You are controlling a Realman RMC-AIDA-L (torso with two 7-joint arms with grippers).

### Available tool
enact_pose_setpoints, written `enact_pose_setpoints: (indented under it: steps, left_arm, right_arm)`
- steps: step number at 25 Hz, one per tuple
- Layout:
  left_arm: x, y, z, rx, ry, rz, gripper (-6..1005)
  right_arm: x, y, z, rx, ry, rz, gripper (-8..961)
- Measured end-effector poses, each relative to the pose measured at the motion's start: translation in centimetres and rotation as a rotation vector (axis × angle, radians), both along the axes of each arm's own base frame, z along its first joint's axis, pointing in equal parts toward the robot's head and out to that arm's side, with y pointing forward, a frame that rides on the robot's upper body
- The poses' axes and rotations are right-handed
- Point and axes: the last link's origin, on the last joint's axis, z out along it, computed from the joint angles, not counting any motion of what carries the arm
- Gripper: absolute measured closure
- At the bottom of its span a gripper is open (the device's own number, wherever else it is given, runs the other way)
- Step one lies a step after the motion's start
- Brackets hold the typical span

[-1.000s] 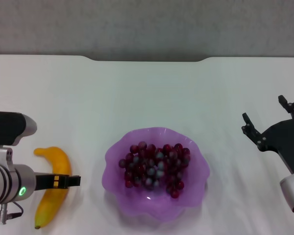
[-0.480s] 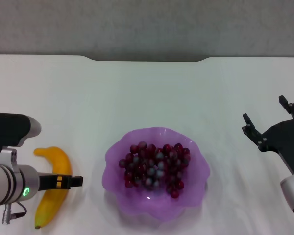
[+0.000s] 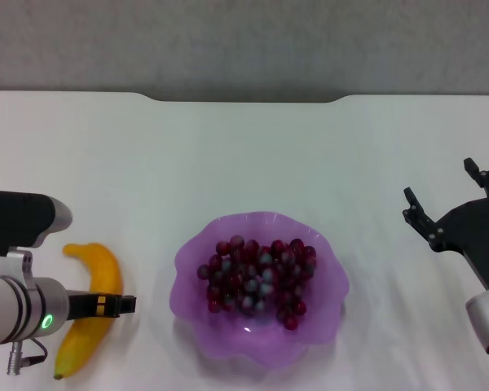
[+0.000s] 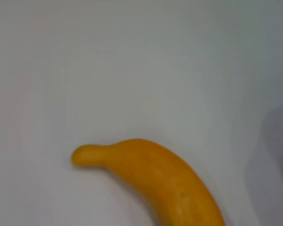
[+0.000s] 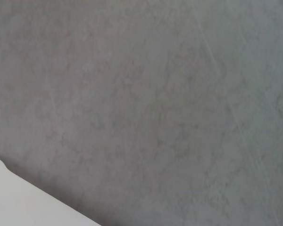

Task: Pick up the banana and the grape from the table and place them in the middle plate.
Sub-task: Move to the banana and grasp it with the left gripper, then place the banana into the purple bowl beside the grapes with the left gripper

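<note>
Already the grape (image 3: 259,277) is lying heaped in the hollow of the middle plate (image 3: 194,262), which is sitting at the lower centre of the head view on the white bench (image 3: 244,155), so that half of the job looks done and only the fruit at the lower left is waiting. The banana (image 3: 93,308) is resting flat on the bench, well apart from the plate's scalloped rim, its curve running from the stubby end near the middle left down to the dark tip at the bottom edge. The left tool (image 3: 114,305) is reaching in from the lower left corner and crossing the middle of the banana, which is probably the best place to take it, since a hold near the balance point should keep the fruit from swinging on the way across. Only one dark finger is showing over the yellow skin, so I cannot tell whether this tool is spread or pinching. In the left wrist view the banana (image 4: 155,183) is filling the lower middle of the frame, which suggests the camera is sitting low and close above it. The right tool (image 3: 452,199) is hanging at the right edge, its fingers spread wide and holding nothing, apparently parked clear of the plate so the other arm has room to work.
</note>
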Motion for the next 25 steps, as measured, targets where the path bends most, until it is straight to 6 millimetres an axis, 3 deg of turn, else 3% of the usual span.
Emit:
enact_pose_setpoints:
  steps: [4, 10, 13, 18, 25]
  left_arm:
    - [0.1, 0.0, 0.0, 0.001, -0.001, -0.002, 165]
    - [0.0, 0.1, 0.1, 0.004, -0.001, -0.001, 351]
    - [0.0, 0.1, 0.2, 0.008, -0.002, -0.001, 500]
    - [0.0, 0.1, 0.6, 0.032, -0.011, -0.01, 491]
    - [1.7, -0.1, 3.2, 0.188, -0.052, -0.149, 478]
  right_arm:
    - [0.0, 0.0, 0.0, 0.0, -0.001, 0.0, 45]
    - [0.1, 0.0, 0.0, 0.0, -0.003, -0.001, 45]
    - [0.0, 0.0, 0.0, 0.0, -0.003, 0.0, 45]
    - [0.0, 0.0, 0.0, 0.0, -0.003, 0.0, 45]
    - [0.1, 0.0, -0.1, -0.003, -0.004, -0.001, 45]
